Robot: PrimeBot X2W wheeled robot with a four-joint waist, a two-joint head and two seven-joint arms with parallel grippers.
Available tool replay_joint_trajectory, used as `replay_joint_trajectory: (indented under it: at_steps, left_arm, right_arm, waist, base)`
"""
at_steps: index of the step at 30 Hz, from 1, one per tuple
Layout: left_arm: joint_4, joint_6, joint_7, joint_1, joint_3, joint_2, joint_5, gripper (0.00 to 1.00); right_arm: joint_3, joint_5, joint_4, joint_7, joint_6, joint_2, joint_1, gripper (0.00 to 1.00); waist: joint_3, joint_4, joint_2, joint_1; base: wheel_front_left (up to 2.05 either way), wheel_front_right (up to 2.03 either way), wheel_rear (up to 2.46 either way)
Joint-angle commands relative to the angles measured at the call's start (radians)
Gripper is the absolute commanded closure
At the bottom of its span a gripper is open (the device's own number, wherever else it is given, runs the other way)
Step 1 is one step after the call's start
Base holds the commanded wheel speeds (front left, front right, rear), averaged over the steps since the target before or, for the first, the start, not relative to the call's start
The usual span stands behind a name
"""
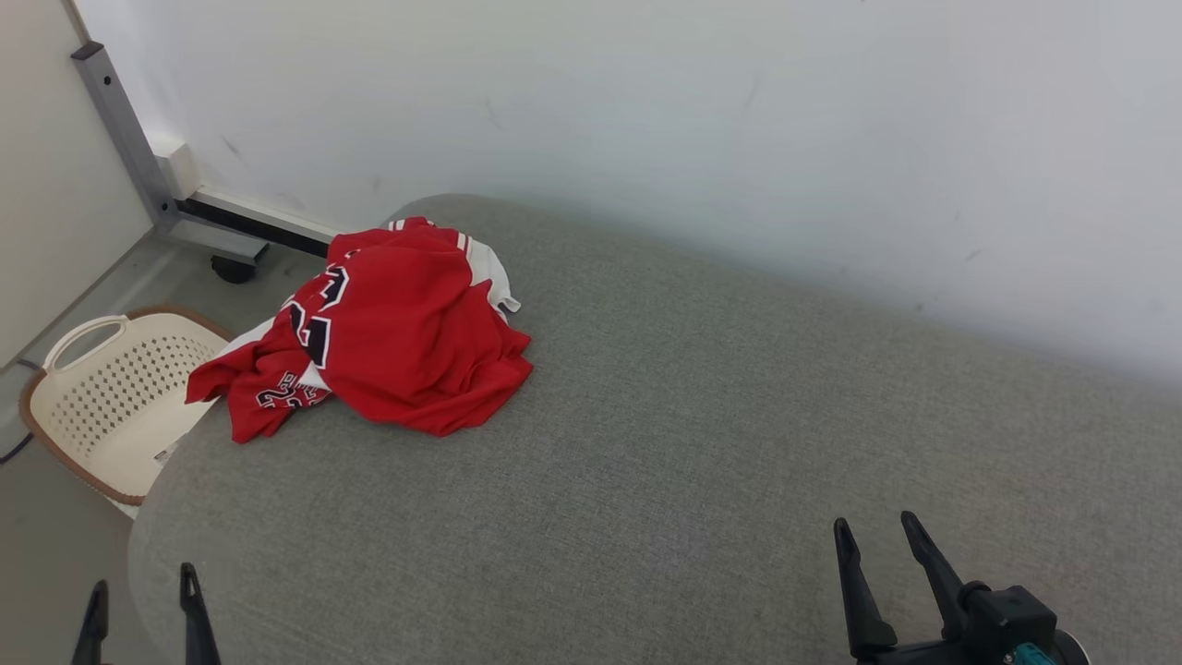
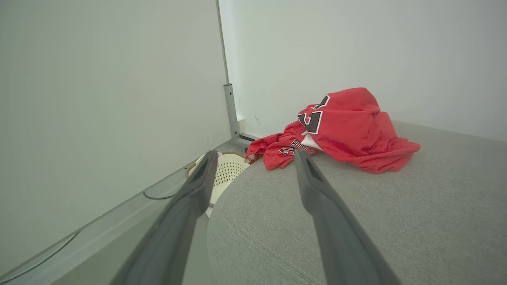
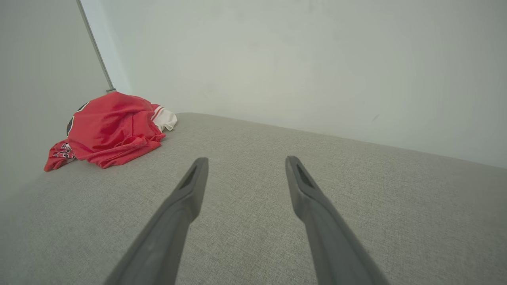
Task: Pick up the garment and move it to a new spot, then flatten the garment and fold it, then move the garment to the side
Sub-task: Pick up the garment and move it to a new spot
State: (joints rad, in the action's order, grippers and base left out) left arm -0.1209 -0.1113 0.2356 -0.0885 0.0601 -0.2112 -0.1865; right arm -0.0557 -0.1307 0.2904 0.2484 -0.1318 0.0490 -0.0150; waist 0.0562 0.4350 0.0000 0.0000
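A red jersey (image 1: 397, 337) with white trim and dark numbers lies crumpled near the far left corner of the grey fabric surface (image 1: 693, 443), one sleeve hanging over the left edge. The jersey (image 2: 348, 130) also appears in the left wrist view and, smaller, as the jersey (image 3: 111, 128) at the left of the right wrist view. My left gripper (image 1: 143, 586) is open at the lower left, over the surface's front left edge, well short of the jersey. My right gripper (image 1: 873, 526) is open at the lower right, above bare fabric, holding nothing.
A cream perforated basket (image 1: 111, 397) with a brown rim stands on the floor left of the surface, under the hanging sleeve. A grey metal frame on a caster (image 1: 231, 268) stands behind it. A pale wall (image 1: 739, 120) runs along the surface's far edge.
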Motion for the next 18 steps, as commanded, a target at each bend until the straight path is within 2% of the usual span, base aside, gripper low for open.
replay_joint_trajectory:
  at_steps: [1, 8, 11, 17, 18]
  left_arm:
    - [0.005, -0.005, -0.004, -0.009, 0.006, -0.002, -0.012, 0.00]
    - [0.015, -0.013, -0.035, 0.085, 0.061, -0.016, -0.077, 0.00]
    - [0.012, 0.009, -0.076, 0.165, 0.074, -0.047, -0.106, 0.00]
    - [-0.028, 0.043, -0.190, 0.349, 0.106, -0.144, -0.157, 0.00]
    - [-0.028, 0.043, -0.190, 0.349, 0.106, -0.144, -0.157, 0.00]
  right_arm:
    - [-0.004, -0.006, 0.002, 0.008, 0.002, 0.003, 0.005, 0.00]
    - [-0.026, 0.008, -0.006, 0.000, 0.002, 0.003, -0.041, 0.00]
    - [-0.039, 0.010, -0.016, -0.003, 0.002, 0.002, -0.072, 0.00]
    - [-0.084, 0.007, -0.041, -0.003, 0.002, 0.002, -0.151, 0.00]
    - [-0.084, 0.007, -0.041, -0.003, 0.002, 0.002, -0.151, 0.00]
  waist:
    - [-0.002, 0.003, 0.0000, 0.0000]
    - [-0.046, -0.049, 0.0000, 0.0000]
    - [-0.081, -0.094, 0.0000, 0.0000]
    - [-0.167, -0.214, 0.0000, 0.0000]
    - [-0.167, -0.214, 0.0000, 0.0000]
  base:
    - [0.00, 0.00, 0.00]
    - [0.00, 0.00, 0.00]
    - [0.00, 0.00, 0.00]
    - [0.00, 0.00, 0.00]
    - [0.00, 0.00, 0.00]
